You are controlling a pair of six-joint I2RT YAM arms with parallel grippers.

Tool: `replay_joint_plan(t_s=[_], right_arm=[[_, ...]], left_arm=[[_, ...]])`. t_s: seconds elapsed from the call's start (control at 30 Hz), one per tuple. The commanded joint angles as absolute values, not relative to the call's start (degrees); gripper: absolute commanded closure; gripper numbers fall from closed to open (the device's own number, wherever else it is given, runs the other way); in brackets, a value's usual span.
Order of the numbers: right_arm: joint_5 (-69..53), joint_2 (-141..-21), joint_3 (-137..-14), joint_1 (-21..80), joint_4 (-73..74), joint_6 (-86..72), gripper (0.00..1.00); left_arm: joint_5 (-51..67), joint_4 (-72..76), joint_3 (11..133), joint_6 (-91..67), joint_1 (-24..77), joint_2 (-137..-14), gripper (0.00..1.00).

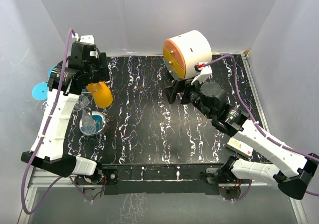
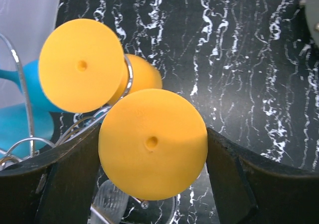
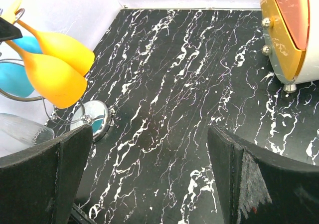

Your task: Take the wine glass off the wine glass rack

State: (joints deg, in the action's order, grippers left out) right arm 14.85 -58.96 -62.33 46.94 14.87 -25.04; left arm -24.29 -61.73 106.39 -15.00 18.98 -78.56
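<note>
White walls close in a black, white-veined desk. The wine glass rack stands at the desk's left edge, its shiny disc base on the surface and its thin wire arms curling above it.

The wine glass to be taken is an opaque orange one. It hangs bowl-down on the side of the rack that faces the middle of the desk, with its round foot uppermost. The left hand is directly above the rack, and its two dark fingers press on opposite edges of that foot, so it looks clamped on the rim. A second orange glass hangs just beside it, its stem threaded through a wire arm. Blue glasses hang on the rack's far side, and a clear glass hangs bowl-down above the base.

The right hand hovers well away from the rack, near the round white-and-orange drawer cabinet. Its fingers are spread wide and hold nothing.

The glass looks like matte moulded plastic: probably light, stiff and not very fragile, but smooth. Held only by its rim, the foot could pivot or slip between the pads. The stem is the thinnest part and would probably snag on the wire if pulled sideways. A hold on the foot or just under it seems best, sliding the stem out through the arm's open end.
</note>
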Motion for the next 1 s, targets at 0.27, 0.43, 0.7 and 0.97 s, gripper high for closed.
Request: replay_joint_plan(t_s=[0.27,0.43,0.7,0.97], right_arm=[[5.94,-59.61,-59.17,47.03,6.73,-36.04,0.02],[-0.08,-60.39,-54.49,47.02,-5.50,-46.31,0.02],[-1.88,-63.79,-51.36,47.02,-23.19,-58.63,0.02],[-0.68,-63.26,-49.83,46.85,-33.82,-63.27,0.25]], left_arm=[[-3.01,-51.95,109.10,-21.57,19.25,-74.78,0.43],[5.68,-44.02,105.91,-28.60,19.25,-72.53,0.44],[15.46,-32.94,97.91,-40.31,19.25,-68.45,0.44],[25.40,-21.15,86.03,-50.46,19.29,-64.21,0.44]])
